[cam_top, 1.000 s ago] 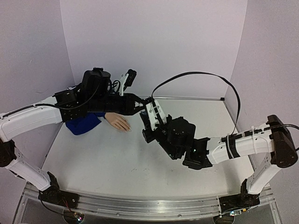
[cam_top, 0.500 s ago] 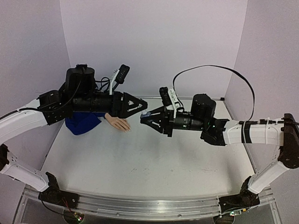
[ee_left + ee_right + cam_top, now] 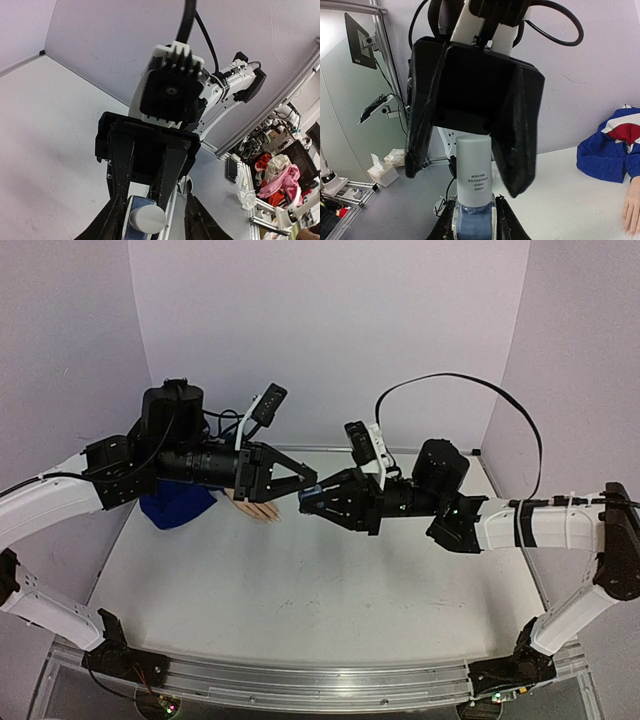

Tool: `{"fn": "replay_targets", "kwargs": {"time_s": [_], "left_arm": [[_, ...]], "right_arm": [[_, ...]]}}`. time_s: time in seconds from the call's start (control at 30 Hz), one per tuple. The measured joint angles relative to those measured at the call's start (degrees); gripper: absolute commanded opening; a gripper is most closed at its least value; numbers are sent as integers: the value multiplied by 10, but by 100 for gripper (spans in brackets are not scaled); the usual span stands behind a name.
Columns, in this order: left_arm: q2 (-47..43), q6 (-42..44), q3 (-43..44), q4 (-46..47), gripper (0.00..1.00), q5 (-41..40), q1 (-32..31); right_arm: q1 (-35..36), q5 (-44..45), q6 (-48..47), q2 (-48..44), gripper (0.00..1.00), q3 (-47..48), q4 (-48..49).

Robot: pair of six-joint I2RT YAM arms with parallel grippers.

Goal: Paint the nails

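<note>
The small blue-based, white-capped bottle (image 3: 473,192) is probably light, slick and breakable. The right pincer (image 3: 473,227) clamps its base. The left pincer (image 3: 152,222) gapes around the cap, the place to grip and twist. To the bottle's right in the right wrist view, the peach mannequin hand's (image 3: 631,207) tiny nails (image 3: 625,227) lie on the white surface (image 3: 300,580).

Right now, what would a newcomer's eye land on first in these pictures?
The two arms meet nose to nose in mid-air above the table: the right gripper clamps a small blue bottle, and the open left gripper straddles its white cap. Under the left arm, a peach mannequin hand in a blue sleeve lies on the table.
</note>
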Motion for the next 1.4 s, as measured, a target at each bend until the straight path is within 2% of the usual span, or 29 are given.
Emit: {"fn": "replay_targets", "kwargs": {"time_s": [0.13, 0.3, 0.43, 0.5, 0.6, 0.67, 0.77, 0.83, 1.03, 1.17, 1.4], "left_arm": [[1, 7, -4, 3, 28, 3, -1], [8, 12, -4, 5, 10, -2, 0], [15, 16, -4, 6, 0, -28, 2], [21, 17, -3, 6, 0, -60, 7], [36, 17, -2, -1, 0, -126, 19], [45, 16, -2, -2, 0, -150, 19], [61, 16, 9, -1, 1, -160, 19], [70, 16, 16, 1, 10, -164, 19], [70, 18, 19, 2, 63, -153, 14], [63, 17, 20, -24, 73, -129, 10], [38, 8, 28, -103, 74, -83, 11]], "right_arm": [[0, 0, 10, 5, 0, 0, 10], [0, 3, 13, 6, 0, -2, 16], [-1, 44, -3, 6, 0, -10, 10], [4, 109, -26, 3, 0, -10, -12], [65, 381, -68, -1, 0, 7, -91], [94, 489, -88, 2, 0, 17, -119], [107, 556, -113, 2, 0, 18, -130], [107, 569, -124, 3, 0, 19, -131], [93, 538, -146, 3, 0, 13, -114], [62, 462, -157, 0, 0, -6, -104], [36, 381, -174, -12, 0, -19, -134]]}}
